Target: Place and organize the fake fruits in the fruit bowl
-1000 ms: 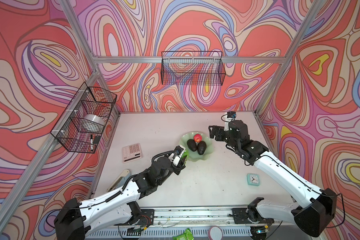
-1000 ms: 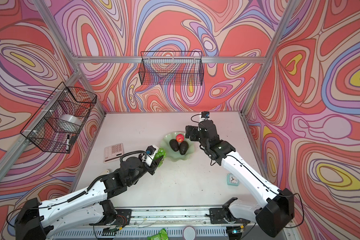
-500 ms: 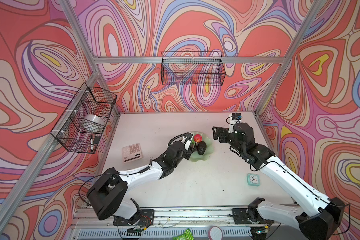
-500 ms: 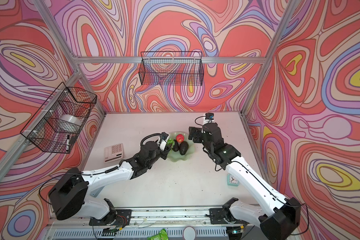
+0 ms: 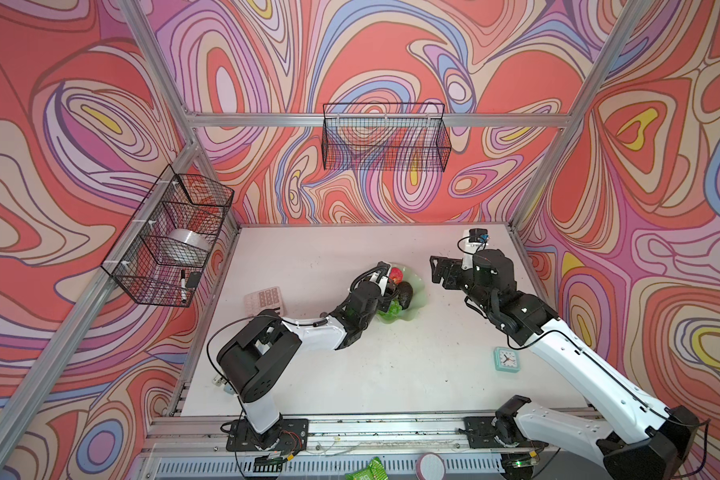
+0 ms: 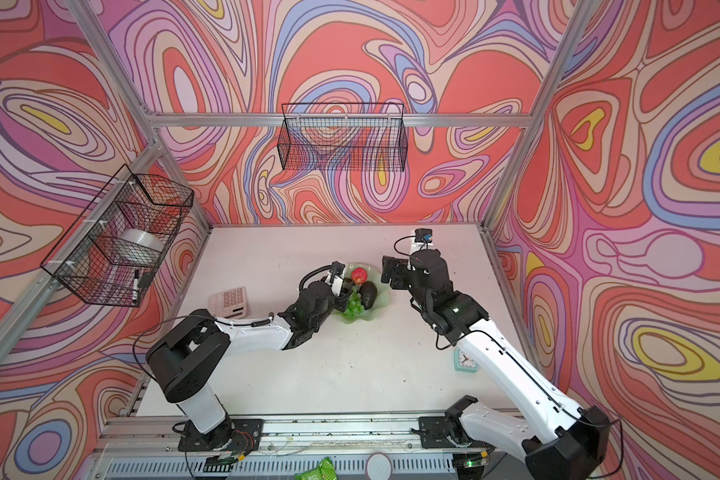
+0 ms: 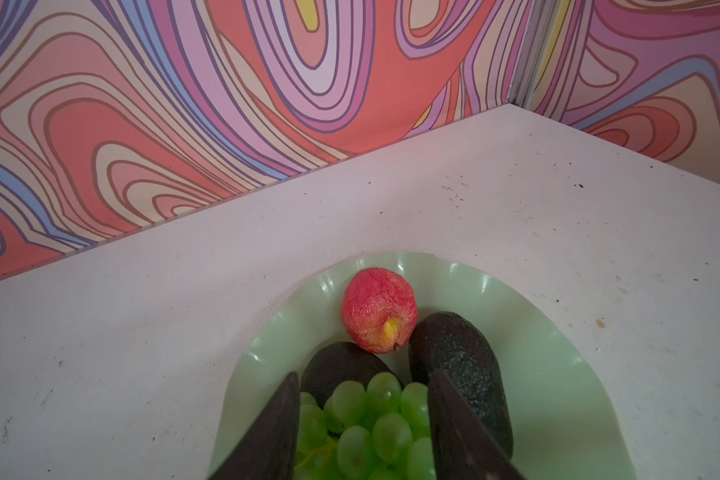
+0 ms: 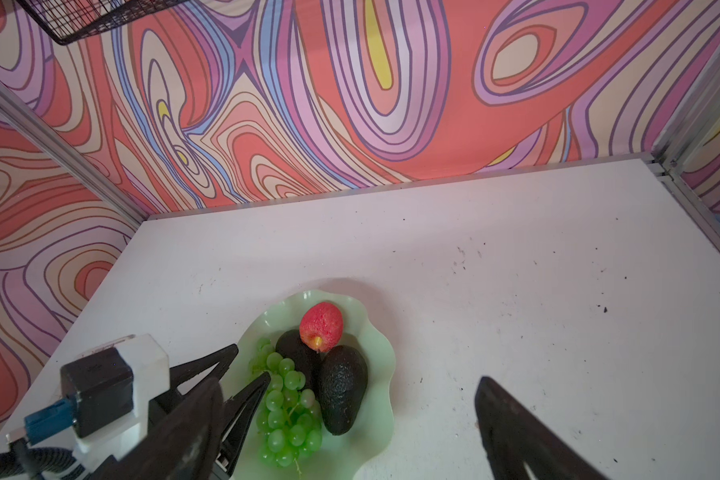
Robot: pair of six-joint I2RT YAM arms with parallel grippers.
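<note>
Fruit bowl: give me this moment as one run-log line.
bowl: apple, two avocados, grapes inside | left pincer: astride grapes, grip unclear | right pincer: open, empty, beside bowl

In both top views the left arm (image 5: 308, 328) lies low, stretched from its base near seven o'clock toward the middle. Its left gripper (image 5: 388, 292) points to about one o'clock with the jaws partly parted. The right arm (image 5: 566, 345) climbs from its base near five o'clock toward eleven o'clock, and the right gripper (image 5: 435, 271) faces about twelve o'clock, jaws spread wide and empty.
</note>
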